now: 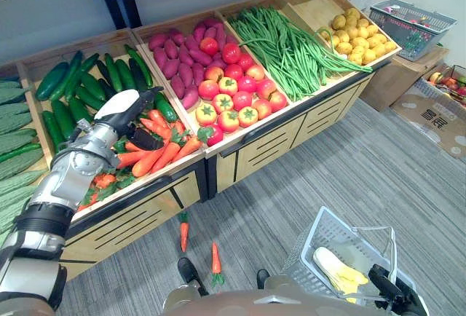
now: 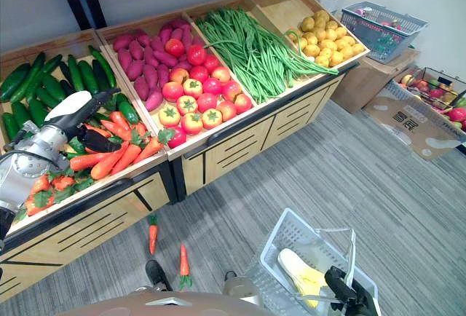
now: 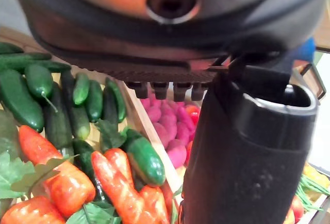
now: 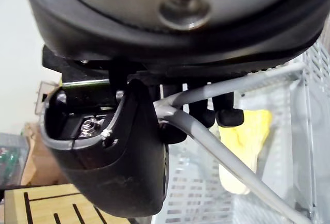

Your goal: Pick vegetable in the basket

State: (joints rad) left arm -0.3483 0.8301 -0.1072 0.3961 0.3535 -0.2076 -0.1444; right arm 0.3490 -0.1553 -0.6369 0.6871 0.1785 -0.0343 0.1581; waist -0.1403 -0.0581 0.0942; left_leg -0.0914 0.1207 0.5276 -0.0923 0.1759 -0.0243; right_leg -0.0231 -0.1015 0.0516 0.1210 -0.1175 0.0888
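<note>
1. Step in hand, as I judge it: the reach for a vegetable. The left hand [image 1: 125, 109] is over the carrots [image 1: 156, 157] heaped in the near bin of the wooden counter [image 1: 269, 148], just beside the cucumbers [image 1: 87, 83].
2. The left hand's fingers are stretched out and its thumb is spread away from them. It holds nothing. Its left wrist view shows carrots and a cucumber lying free past the fingers. I cannot tell whether the thumb touches a carrot.
3. The right hand [image 1: 391, 285] is low on the robot's right, with its fingers curled round the grey handle [image 4: 227, 146] of the wire basket [image 1: 320, 232].
4. The basket already holds one pale yellow vegetable [image 1: 336, 271]. No carrot is in it.
5. Two carrots on the floor [image 1: 183, 231] lie before the counter, well apart from both hands.
6. Next move, in my view: lower the left hand onto one carrot near the top of the heap and close the fingers and thumb round its body, not its leaves. Then lift it clear and carry it across to the basket.
</note>
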